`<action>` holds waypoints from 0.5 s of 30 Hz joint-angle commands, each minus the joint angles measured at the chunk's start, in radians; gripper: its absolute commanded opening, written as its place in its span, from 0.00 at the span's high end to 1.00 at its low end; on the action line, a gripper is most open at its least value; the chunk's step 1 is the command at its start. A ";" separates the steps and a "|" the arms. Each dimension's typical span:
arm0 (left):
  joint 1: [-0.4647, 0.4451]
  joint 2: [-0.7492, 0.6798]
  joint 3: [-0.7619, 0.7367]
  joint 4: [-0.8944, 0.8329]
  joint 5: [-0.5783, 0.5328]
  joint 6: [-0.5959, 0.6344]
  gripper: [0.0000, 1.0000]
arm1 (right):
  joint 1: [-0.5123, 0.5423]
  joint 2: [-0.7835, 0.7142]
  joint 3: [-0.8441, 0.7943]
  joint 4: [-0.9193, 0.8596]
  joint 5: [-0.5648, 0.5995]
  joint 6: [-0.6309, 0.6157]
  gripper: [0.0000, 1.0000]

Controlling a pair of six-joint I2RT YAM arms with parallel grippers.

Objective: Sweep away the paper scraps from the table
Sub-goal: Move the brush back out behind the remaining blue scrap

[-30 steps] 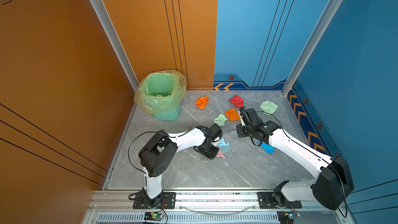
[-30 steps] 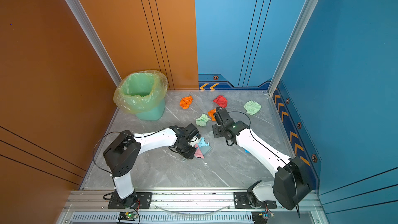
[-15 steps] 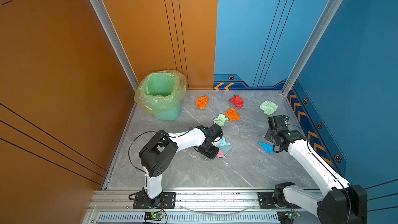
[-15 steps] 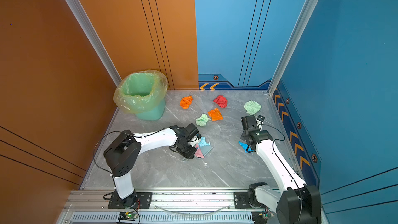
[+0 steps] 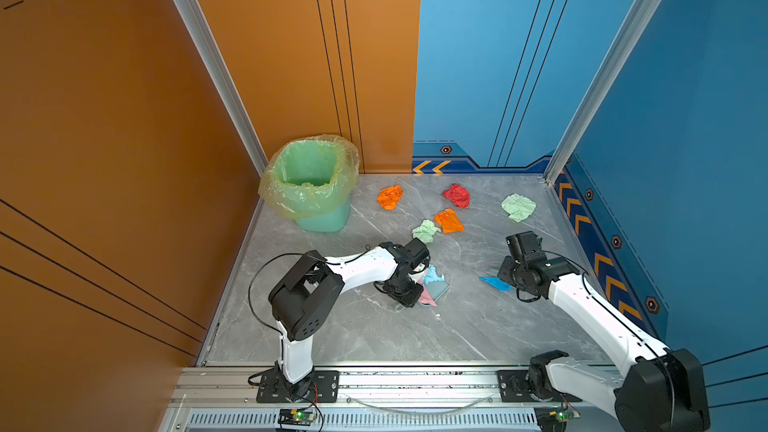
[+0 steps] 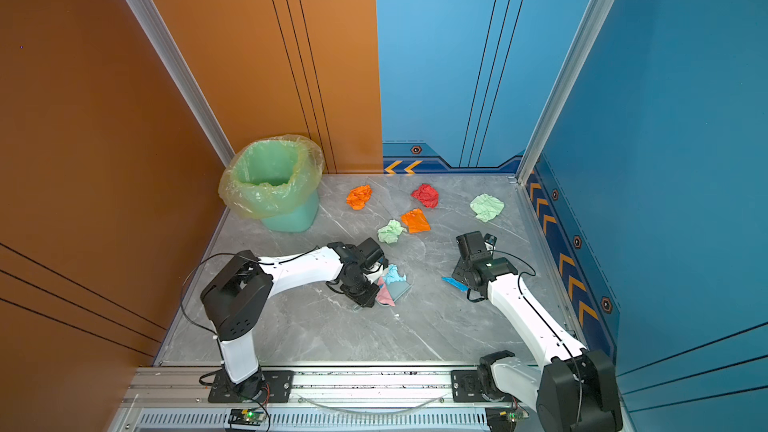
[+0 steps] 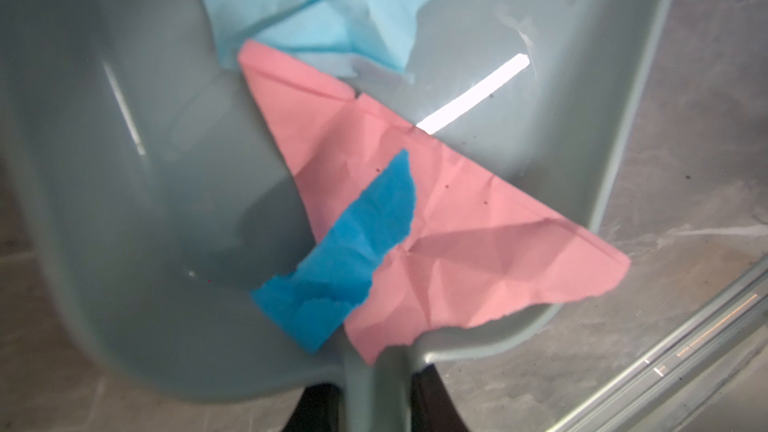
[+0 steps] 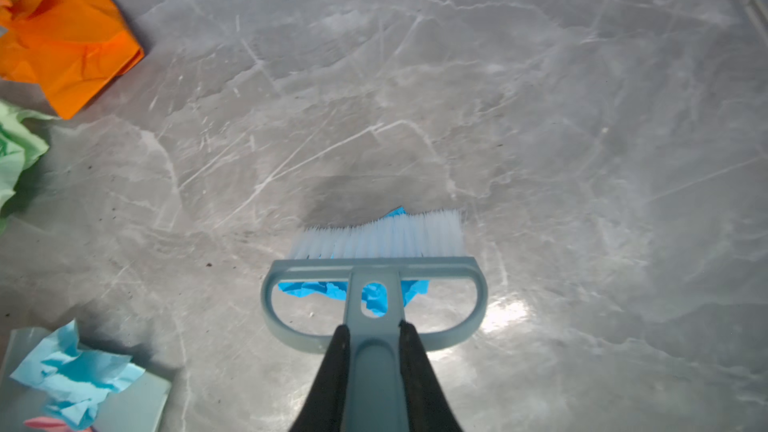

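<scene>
Beneath the brush that the right claw clamps, a blue scrap hides partly; the left claw clamps the dustpan.

Bright, even overhead light, soft shadows; a glare streak on the dustpan (near edges blurred).

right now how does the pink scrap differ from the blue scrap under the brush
The pink scrap lies in the dustpan, with one corner hanging over its rim. The blue scrap lies on the table, outside the dustpan. The pink scrap is a creased, fairly flat triangle, while the blue scrap is crumpled and mostly covered by the brush. Both are torn paper.
</scene>
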 commanded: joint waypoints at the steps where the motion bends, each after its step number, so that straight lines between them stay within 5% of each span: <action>1: -0.011 0.048 -0.007 -0.052 0.020 0.009 1.00 | 0.056 0.048 0.027 0.038 -0.059 0.041 1.00; 10: -0.015 0.051 -0.010 -0.053 0.020 0.003 1.00 | 0.174 0.165 0.123 0.178 -0.159 0.035 1.00; 15: -0.015 0.051 -0.012 -0.053 0.022 0.003 1.00 | 0.169 0.139 0.181 0.162 -0.051 -0.036 1.00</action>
